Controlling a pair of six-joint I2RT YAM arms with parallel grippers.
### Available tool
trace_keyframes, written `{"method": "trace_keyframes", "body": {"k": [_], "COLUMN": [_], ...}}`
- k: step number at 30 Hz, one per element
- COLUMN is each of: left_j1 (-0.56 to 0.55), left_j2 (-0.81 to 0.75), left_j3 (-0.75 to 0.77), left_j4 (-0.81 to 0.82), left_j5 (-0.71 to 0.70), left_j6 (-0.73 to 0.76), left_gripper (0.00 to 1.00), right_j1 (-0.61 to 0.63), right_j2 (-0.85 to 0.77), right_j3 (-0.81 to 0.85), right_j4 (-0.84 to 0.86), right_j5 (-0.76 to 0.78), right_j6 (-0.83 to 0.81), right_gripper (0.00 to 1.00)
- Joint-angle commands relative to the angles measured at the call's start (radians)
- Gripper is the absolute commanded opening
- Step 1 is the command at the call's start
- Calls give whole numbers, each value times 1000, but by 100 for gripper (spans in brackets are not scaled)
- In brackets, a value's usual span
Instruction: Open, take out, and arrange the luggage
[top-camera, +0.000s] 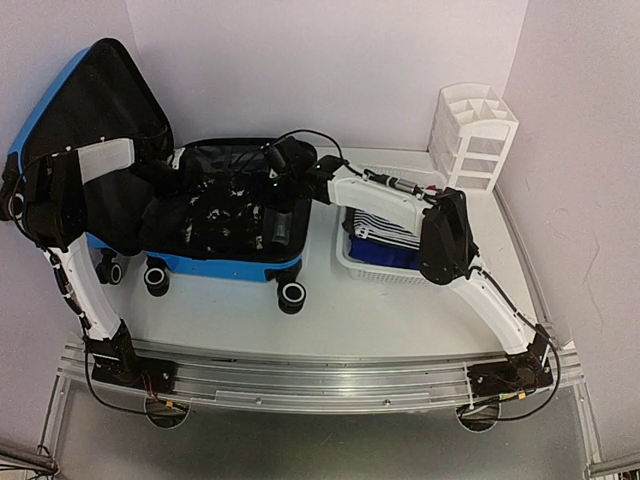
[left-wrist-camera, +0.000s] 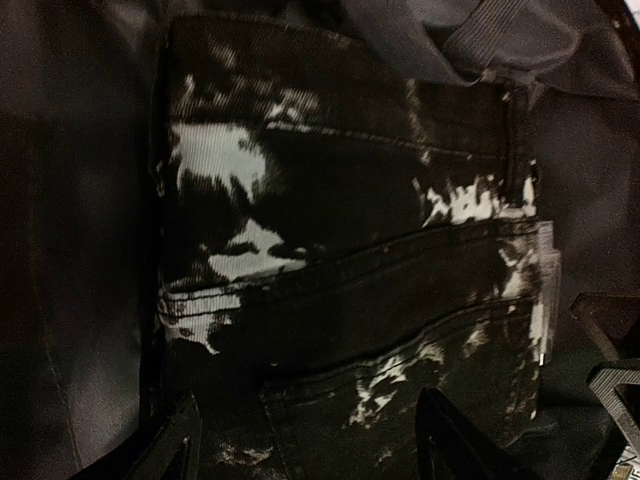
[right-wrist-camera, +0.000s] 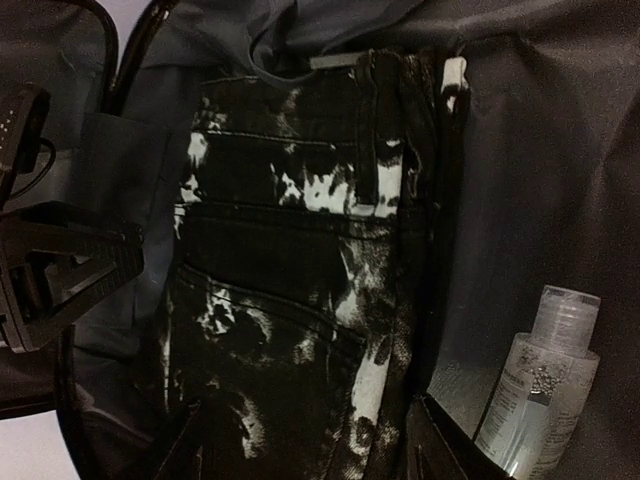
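**Top external: luggage (top-camera: 225, 262) lies open on the surface (top-camera: 400, 330)**

It looks stiff and bulky. Its lid (top-camera: 95, 110) stands up at the left, so I'd leave the case alone. Inside, folded black-and-white jeans (left-wrist-camera: 330, 250) look soft, floppy and fairly heavy; I'd pinch a thick seamed edge. Left gripper (left-wrist-camera: 315, 445) and right gripper (right-wrist-camera: 310, 450) hover over them, jaws wide, holding nothing. A clear bottle (right-wrist-camera: 540, 390) lies beside the jeans, slippery I'd guess.

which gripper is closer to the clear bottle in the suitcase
Right. The right gripper hangs over the jeans with the clear bottle just beside it; the left gripper is over the jeans too, with only part of the bottle in its view.
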Motion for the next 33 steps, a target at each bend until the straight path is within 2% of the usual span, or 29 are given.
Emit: {"method": "trace_keyframes", "body": {"k": [1, 9, 15, 20, 22, 24, 25, 27, 31, 33], "left_j1": [6, 17, 17, 16, 14, 13, 14, 15, 15, 15], "left_j2": [-32, 43, 108, 147, 153, 150, 146, 134, 85, 65], "left_j3": [-72, -116, -122, -120, -122, -123, -121, -109, -79, -49], "left_j4": [94, 145, 164, 178, 182, 187, 185, 173, 153, 128], "left_j5": [-51, -54, -25, 71, 133, 190, 205, 222, 231, 225], "left_j6": [-6, 3, -6, -50, -65, -78, -82, -82, -69, -60], "left_gripper": [74, 75, 75, 70, 64, 53, 46, 34, 9, 1], "right_j1": [12, 19, 22, 21, 21, 20, 20, 18, 13, 11], "right_j2": [47, 135, 253, 267, 272, 270, 266, 249, 206, 173], "right_j3": [24, 71, 183, 154, 155, 155, 154, 148, 127, 115], "right_j4": [2, -27, 3, 83, 116, 154, 169, 196, 247, 260], "right_j5": [96, 116, -16, -76, -98, -115, -117, -118, -112, -96], "right_j6": [16, 19, 67, 103, 114, 134, 141, 153, 168, 158], "right_gripper": [60, 60, 58, 55, 48, 31, 19, 6, 0, 0]}}
